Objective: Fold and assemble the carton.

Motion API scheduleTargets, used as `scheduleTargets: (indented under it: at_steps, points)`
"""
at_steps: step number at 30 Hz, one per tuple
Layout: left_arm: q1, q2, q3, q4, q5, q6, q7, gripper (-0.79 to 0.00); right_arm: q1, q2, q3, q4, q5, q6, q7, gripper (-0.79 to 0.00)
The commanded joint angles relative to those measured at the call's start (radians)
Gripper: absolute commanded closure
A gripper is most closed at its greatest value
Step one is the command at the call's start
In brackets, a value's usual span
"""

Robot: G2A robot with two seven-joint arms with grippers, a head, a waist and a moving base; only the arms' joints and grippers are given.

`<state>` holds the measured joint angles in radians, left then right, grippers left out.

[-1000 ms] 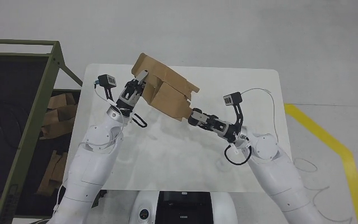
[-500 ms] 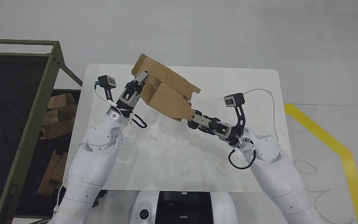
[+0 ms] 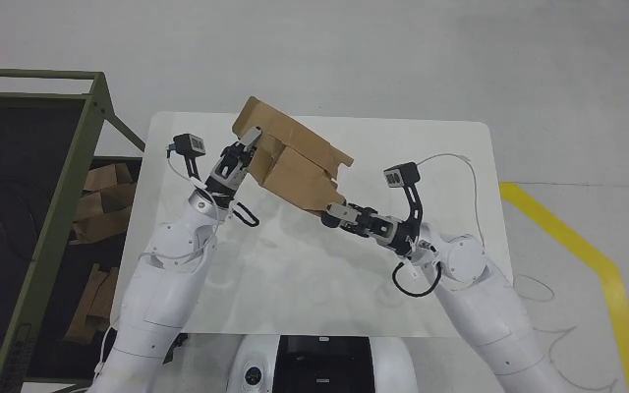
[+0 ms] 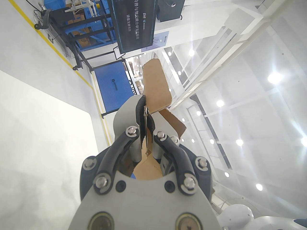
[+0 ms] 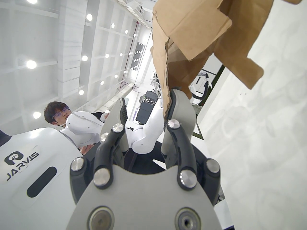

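Now the right hand, spread open, has slid closer under the lower edge of the carton; the left hand stays clamped on its left flap.

My left end effector pinches a thin edge of the brown carton, its dark pads pressed together on the cardboard. Past my fingertips a rounded flap stands against the white ceiling and its lamps, and a second flap angles off beside it. More cardboard sits between my finger links. The white bench lies alongside, its rounded corner near a yellow floor line. Farther off are a dark screen and a blue panel.
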<state>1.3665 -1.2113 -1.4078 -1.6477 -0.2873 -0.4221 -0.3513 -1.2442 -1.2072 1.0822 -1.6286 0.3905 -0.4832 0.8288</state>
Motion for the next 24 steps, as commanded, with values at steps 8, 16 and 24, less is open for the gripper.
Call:
scheduleTargets:
  at_steps: [8,16,24]
  points:
    - [-0.003,-0.003,0.006,0.002,0.013,-0.001,0.001,0.0,0.011,-0.004,-0.017,-0.003,-0.024,0.009,-0.026,-0.28]
    - [-0.008,-0.005,0.006,0.008,0.014,0.0,0.0,0.0,0.023,-0.007,-0.024,0.004,-0.026,0.007,-0.038,-0.225]
    - [-0.012,-0.007,0.007,0.014,0.007,-0.004,-0.007,0.0,0.028,-0.011,-0.03,0.009,-0.054,0.025,-0.086,-0.126]
